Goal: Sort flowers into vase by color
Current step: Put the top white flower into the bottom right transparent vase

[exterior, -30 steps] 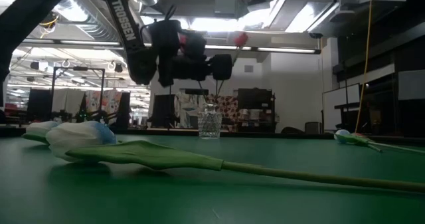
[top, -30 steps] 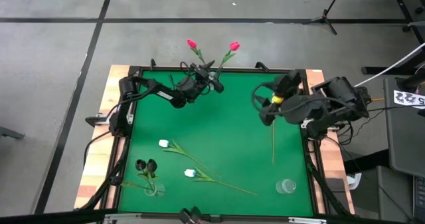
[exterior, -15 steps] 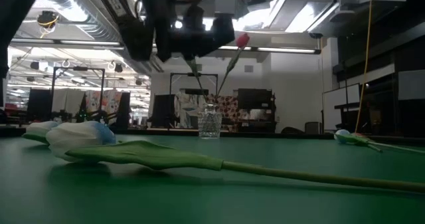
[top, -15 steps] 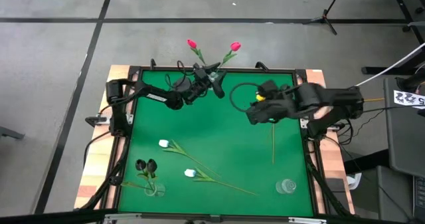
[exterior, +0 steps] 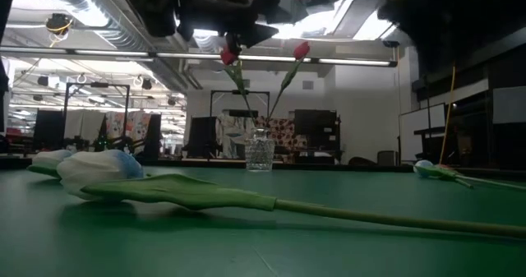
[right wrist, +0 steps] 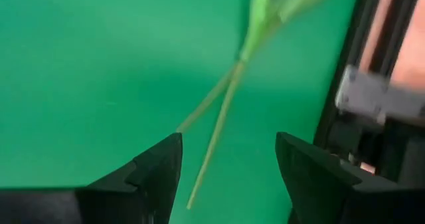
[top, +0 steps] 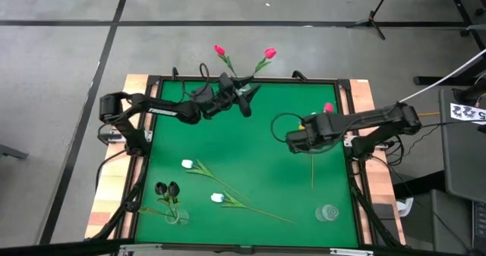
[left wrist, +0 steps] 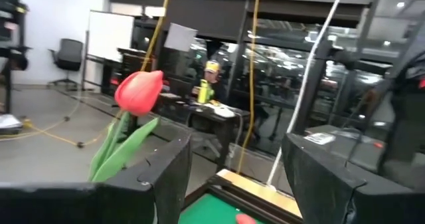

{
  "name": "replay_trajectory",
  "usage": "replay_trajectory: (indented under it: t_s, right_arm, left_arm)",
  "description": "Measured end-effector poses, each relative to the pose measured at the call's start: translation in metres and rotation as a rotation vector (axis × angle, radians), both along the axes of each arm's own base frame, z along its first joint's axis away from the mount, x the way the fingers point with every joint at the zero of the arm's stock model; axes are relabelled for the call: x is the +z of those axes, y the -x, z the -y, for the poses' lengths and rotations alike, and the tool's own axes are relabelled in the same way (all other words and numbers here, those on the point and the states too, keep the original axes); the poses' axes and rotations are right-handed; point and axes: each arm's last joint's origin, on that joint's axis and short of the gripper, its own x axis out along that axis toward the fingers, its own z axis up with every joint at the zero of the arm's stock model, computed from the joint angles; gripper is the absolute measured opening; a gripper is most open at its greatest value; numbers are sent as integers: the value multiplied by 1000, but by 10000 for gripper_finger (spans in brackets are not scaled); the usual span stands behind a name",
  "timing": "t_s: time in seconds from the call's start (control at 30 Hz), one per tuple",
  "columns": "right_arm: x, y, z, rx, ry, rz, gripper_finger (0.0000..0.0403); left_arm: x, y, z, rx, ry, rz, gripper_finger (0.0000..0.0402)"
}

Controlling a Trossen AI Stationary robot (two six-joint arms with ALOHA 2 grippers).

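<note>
The left tool (top: pixel 244 96) hangs near the far edge of the green desk (top: pixel 258 165), its fingers (left wrist: pixel 166 177) apart and empty. Just beyond it stands a clear glass vase (exterior: pixel 260 150) holding two pink-red tulips (top: pixel 219 50), whose heads rise past the desk's far edge; in the left wrist view one red head (left wrist: pixel 139 91) shows just ahead of the tool, beside one finger, not touching it. The right tool (top: pixel 292 139) hovers over the right half of the desk, fingers (right wrist: pixel 156 171) parted with nothing between them. Directly under and ahead of it lie thin green stems (right wrist: pixel 219 117) flat on the desk, and a pink-red head (top: pixel 328 107) shows beside that arm near the right rail. Well apart from both tools, toward the near side, two white tulips (top: pixel 187 164) lie loose on the desk; a vase with near-black tulips (top: pixel 167 189) stands at the near-left corner, and an empty glass vase (top: pixel 327 213) at the near-right. The desk sits on a grey floor (top: pixel 61 74); the room behind shows ceiling strip lights (exterior: pixel 107 53), a whiteboard (left wrist: pixel 109 38) and office chairs (left wrist: pixel 66 54).
</note>
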Motion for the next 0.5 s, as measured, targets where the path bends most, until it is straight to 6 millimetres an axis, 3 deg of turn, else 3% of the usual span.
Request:
replay_trajectory:
  t_s: [0.27, 0.5]
  right_arm:
    - [-55, 35, 20, -164, -44, 110, 241]
    - [-86, 36, 57, -112, 11, 140, 241]
  left_arm:
    - [4, 2, 4, -40, 16, -2, 226]
    - [4, 1, 5, -47, 42, 9, 226]
